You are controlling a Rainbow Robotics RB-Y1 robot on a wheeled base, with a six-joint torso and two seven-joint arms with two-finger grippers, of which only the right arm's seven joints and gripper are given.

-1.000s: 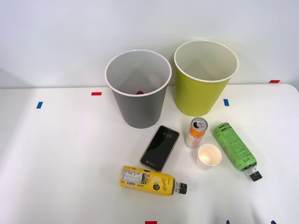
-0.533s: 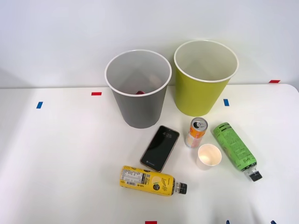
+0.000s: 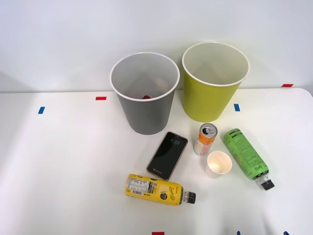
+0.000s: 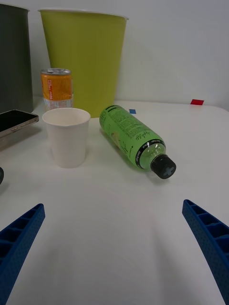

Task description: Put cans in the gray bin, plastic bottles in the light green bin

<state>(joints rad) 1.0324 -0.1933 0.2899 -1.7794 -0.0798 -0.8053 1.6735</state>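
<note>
You have the white table across the lower frame of the front view; the gray bin stands upper centre and the light green bin just beside it to the right, both upright; below them the green-label bottle lies on its side at right, cap toward the lower right; the yellow-label bottle lies at lower centre; a black phone lies flat between; a white paper cup stands just beside the orange and white can, also upright; your right gripper has its blue fingers spread wide apart, holding nothing.
</note>
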